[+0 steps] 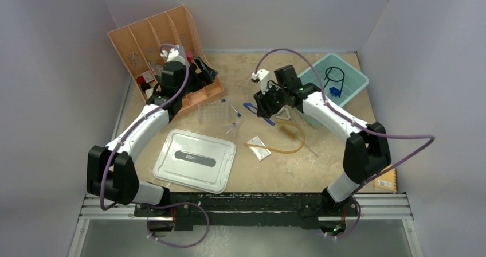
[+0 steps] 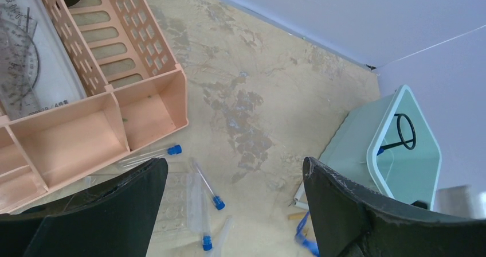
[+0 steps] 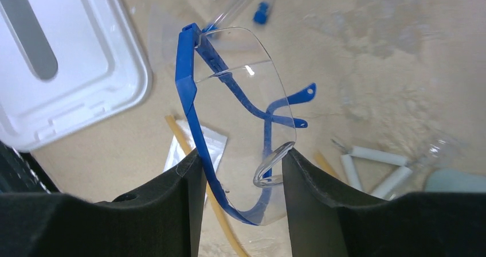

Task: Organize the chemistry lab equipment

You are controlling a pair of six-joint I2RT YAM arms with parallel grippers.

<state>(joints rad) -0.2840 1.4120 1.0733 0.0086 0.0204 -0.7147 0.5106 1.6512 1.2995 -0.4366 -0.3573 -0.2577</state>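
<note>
Clamped between the pads of the right gripper (image 3: 240,165): blue-framed safety glasses (image 3: 240,85), gripped across lens and frame, temples unfolded, near the middle of the desk (image 1: 326,165) toward its far edge. Under and beside them in the wrist view, an amber rubber hose (image 1: 281,151) and a small clear packet (image 1: 259,148), both flat on the desk. Near these, a wire triangle (image 3: 369,154).

Left gripper (image 2: 234,168) spread wide, holding nothing, poised by the peach slotted organizer (image 2: 149,105) at the far left corner. Below it, blue-capped thin tubes (image 2: 206,185) lying loose around a clear tube rack (image 1: 213,116).

In the far right corner, a teal bin (image 2: 355,148) with a black wire ring (image 2: 404,132) inside. Toward the near edge, left of middle, a pale grey-white lid (image 1: 172,174), dark handle slot facing up.
</note>
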